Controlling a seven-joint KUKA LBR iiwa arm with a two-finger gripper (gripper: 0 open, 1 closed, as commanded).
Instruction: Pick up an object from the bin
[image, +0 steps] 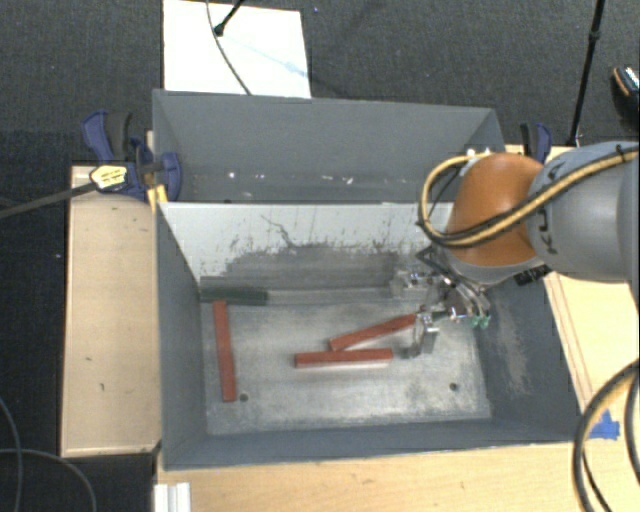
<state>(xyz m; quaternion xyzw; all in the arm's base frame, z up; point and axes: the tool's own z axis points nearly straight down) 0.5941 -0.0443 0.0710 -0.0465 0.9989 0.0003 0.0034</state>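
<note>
My gripper (422, 335) is low in the right half of the bin, at the right end of a slanted reddish-brown stick (372, 334). Just below that stick lies a second reddish-brown stick (343, 358), nearly level, its right end close to my fingertips. I cannot make out from this angle how the fingers stand or whether anything is between them.
A third reddish-brown stick (225, 351) lies upright along the bin's left side. A dark grey-green bar (233, 295) rests at the back left of the floor. The arm with its orange cover and cables hangs over the bin's right wall.
</note>
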